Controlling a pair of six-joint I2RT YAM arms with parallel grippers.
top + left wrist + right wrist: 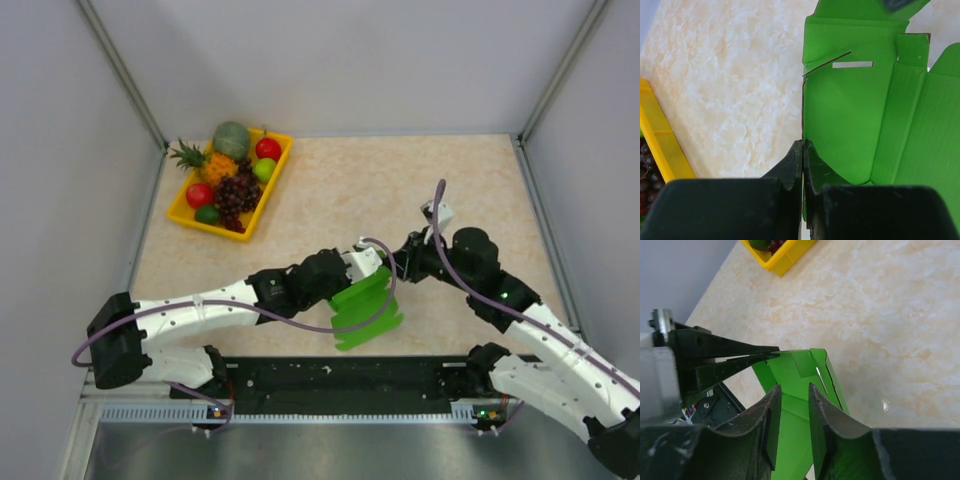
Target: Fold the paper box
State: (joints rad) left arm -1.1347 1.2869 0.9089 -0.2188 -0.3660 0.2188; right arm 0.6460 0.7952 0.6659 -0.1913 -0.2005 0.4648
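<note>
Left tool (pixel 803 146) on paper box (pixel 850 115) edge

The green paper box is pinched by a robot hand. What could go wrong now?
1. The left gripper pinches the paper box by just one thin edge, so it might slip or twist out.
2. The right gripper is open beside the box, so it probably would not catch it.
3. The card is thin, with a cut near the pinched edge. A hard pull could tear or crease it.
</note>
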